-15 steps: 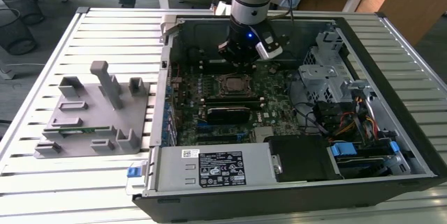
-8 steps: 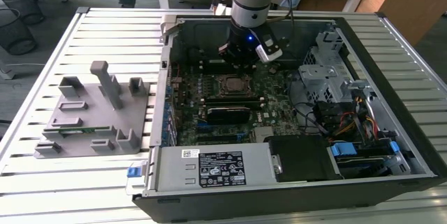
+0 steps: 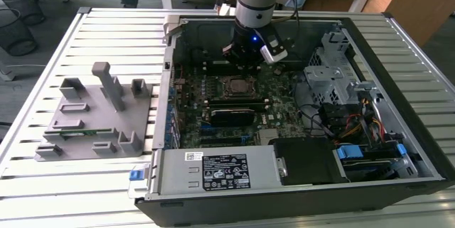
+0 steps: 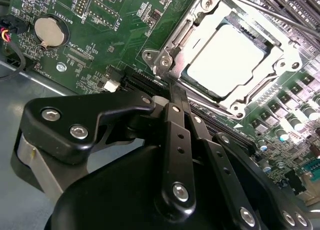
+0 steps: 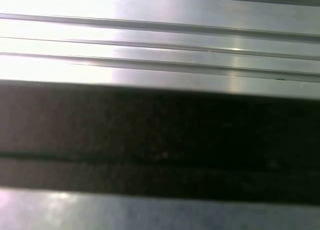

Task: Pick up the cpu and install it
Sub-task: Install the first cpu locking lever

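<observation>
In the second wrist view the cpu [image 4: 227,59], a flat square chip with a bright silver top, lies seated in the motherboard socket, framed by the metal retention bracket [image 4: 165,54]. My gripper [image 4: 175,92] hangs just beside the socket's edge, its black fingers pressed together with nothing between them. In the exterior view the gripper [image 3: 245,60] hovers inside the open computer case, just beyond the socket [image 3: 235,85] on the green motherboard [image 3: 277,92].
The case [image 3: 398,105] holds a drive cage, cable bundles and a power supply [image 3: 213,172] at the near side. A grey fixture tray [image 3: 96,116] lies on the slatted table at the exterior view's left. A coin battery [image 4: 49,31] sits on the board.
</observation>
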`<state>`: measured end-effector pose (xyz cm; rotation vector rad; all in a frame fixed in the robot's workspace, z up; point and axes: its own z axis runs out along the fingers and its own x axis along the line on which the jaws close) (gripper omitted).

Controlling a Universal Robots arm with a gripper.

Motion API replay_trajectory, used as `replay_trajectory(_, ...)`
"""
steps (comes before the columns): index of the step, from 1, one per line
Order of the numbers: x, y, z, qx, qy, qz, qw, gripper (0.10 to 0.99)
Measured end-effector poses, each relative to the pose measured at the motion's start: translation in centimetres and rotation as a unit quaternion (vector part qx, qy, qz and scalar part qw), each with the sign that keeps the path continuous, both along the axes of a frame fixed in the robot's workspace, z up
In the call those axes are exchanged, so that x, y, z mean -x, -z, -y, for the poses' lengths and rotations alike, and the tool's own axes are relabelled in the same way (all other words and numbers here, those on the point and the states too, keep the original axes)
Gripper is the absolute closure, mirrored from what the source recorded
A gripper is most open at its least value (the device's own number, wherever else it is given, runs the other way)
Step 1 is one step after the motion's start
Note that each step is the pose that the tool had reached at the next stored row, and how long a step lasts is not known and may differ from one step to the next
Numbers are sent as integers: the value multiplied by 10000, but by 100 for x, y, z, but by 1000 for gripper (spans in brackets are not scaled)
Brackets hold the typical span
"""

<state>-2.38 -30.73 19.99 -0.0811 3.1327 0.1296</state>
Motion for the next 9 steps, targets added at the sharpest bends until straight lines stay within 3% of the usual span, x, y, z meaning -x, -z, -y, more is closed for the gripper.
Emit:
replay_trajectory(4, 0, -5, 0, 9, 0, 1, 10000, 980)
replay_trajectory(9, -1, 17, -2, 147, 0, -2, 9999, 980)
